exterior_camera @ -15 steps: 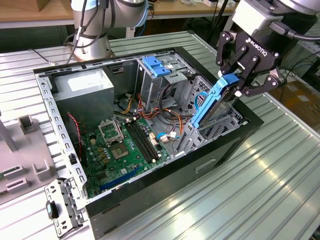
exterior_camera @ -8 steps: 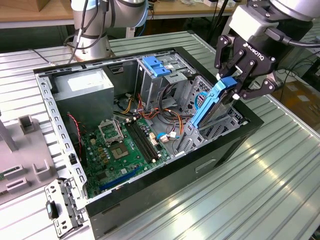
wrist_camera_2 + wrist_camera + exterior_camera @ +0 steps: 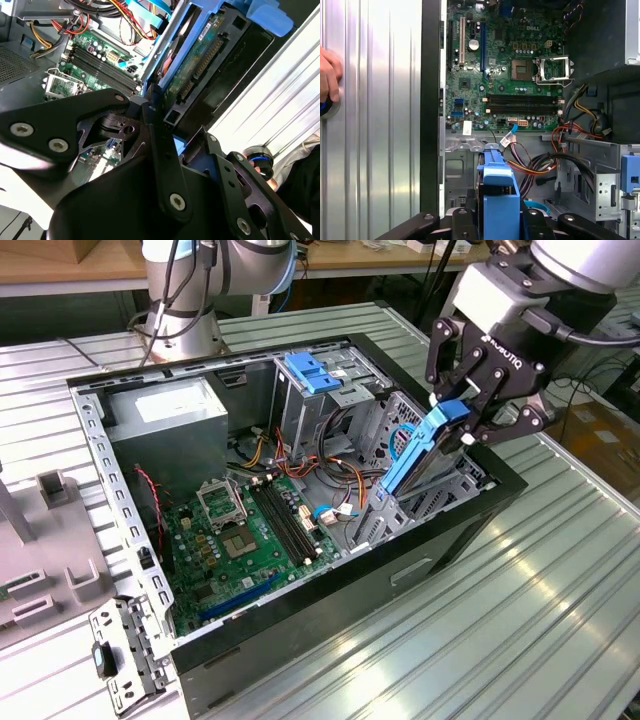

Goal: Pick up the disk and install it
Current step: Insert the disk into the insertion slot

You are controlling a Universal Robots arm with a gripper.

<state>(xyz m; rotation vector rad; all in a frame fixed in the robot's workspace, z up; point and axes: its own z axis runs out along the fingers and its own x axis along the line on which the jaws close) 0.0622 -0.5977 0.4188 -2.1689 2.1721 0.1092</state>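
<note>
Exterior view, read with both wrist views: the gripper [image 3: 468, 418] has its fingers [image 3: 159, 150] clamped on the upper end of the disk [image 3: 412, 462], pinching the blue carrier at its tab. The disk hangs below and ahead of the fingertips. It is tilted, and its lower end sits inside the open computer case [image 3: 300, 645] at the drive cage [image 3: 445, 490] on the exterior view's right. Whether the carrier rails have entered the cage guides cannot be told. Judged risks are as follows. (1) The tilt may set the rails across the guides rather than along them, so a push would jam the disk or twist it in the grip. (2) The hold is at one end only, on smooth plastic, so a snag at the lower end could lever the disk out of the fingers. (3) The orange, red and black cables [image 3: 335, 455] lie just beside the cage and could be pinched under the disk. (4) A released disk could fall towards the motherboard [image 3: 250, 535]. A person's hand [image 3: 329, 75] rests on the ribbed metal table [image 3: 560, 620], apart from the case.
</note>
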